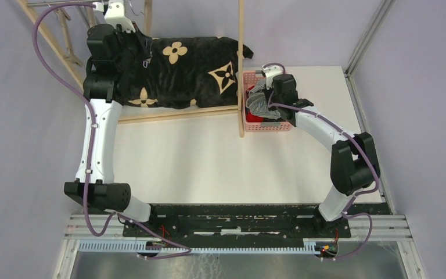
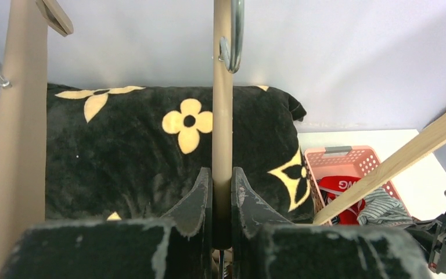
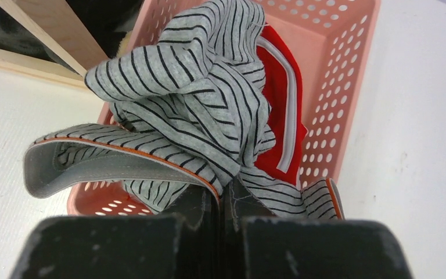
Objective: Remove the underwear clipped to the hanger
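You saw 2 boxer shorts: 1 grey striped pair (image 3: 191, 87) and 1 red pair (image 3: 273, 116). You also had 1 pink basket (image 3: 342, 87), 1 black cushion (image 2: 122, 163), 1 hanger (image 2: 222, 116), 1 left gripper (image 2: 221, 177) and 1 right gripper (image 3: 220, 195).

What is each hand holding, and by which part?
Left hand grips the hanger by its wooden bar; right hand pinches the grey striped shorts by the waistband.

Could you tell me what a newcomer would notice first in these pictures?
The black cushion with beige flowers lies far left on the table. To its right, the right pincer is shut on grey striped boxer shorts over a pink basket holding red shorts. The left pincer grips a wooden hanger above the cushion.
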